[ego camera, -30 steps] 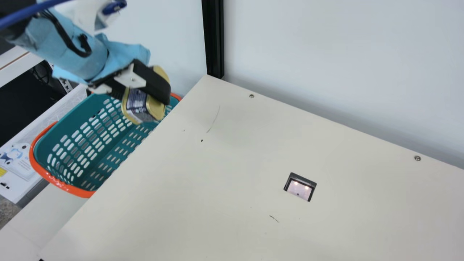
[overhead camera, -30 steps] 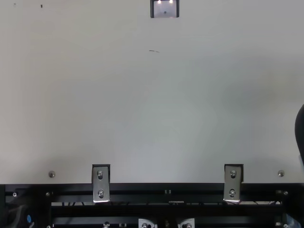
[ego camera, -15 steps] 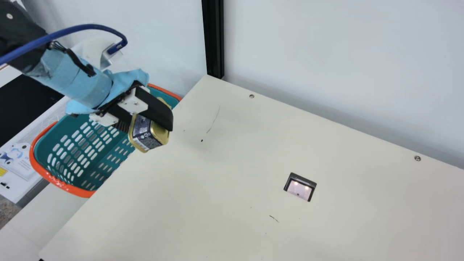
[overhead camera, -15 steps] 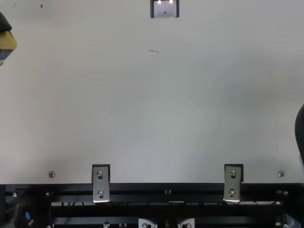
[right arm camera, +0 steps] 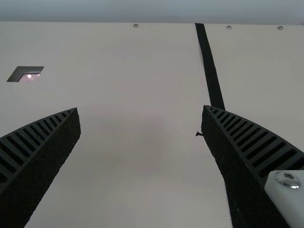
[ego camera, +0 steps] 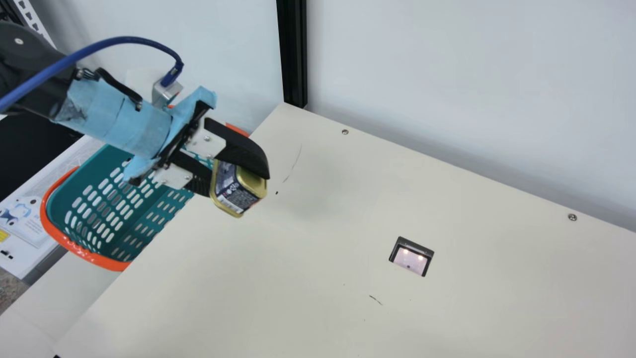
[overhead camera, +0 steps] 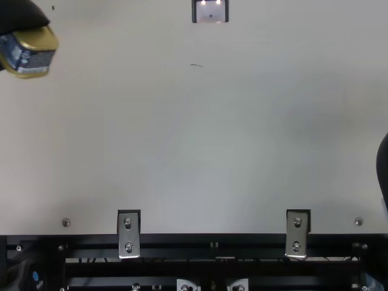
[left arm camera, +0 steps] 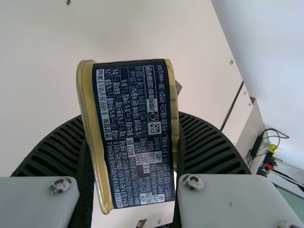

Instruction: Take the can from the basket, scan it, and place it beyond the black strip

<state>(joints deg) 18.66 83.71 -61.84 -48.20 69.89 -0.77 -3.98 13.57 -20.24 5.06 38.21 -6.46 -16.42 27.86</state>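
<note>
1. Here we are at the cream table (ego camera: 308, 238), and the left gripper (ego camera: 238, 181) has the can (ego camera: 234, 191)! Its two black ribbed fingers press in on opposite sides, parted only by the can's own width.
2. The can is up in the air, tilted, over the table's left-hand part, a dark label between gold edges. The left wrist view gives us the printed side, rows of small light print and a little square code, pinched between the ribs.
3. Over to the right gripper (overhead camera: 383, 170), a black piece of it poking in at the top view's right edge. In the right wrist view, that right gripper (right arm camera: 141, 109) stands wide apart, nothing between its fingers, bare tabletop beyond them.
4. The basket (ego camera: 69, 189), teal with orange trim, sits beside the table's left edge, behind and below the left arm. The can is out of it, folks, and near it.
5. And there's the scanner (ego camera: 410, 261), a dark-framed window in the tabletop with two small lights glowing. The can is well apart from it, on the basket side.
6. The black strip (right arm camera: 210, 71) runs across the table in the right wrist view, partly behind one finger, the scanner off on its other side. The can is on the scanner's side of that strip, not beyond it.
</note>
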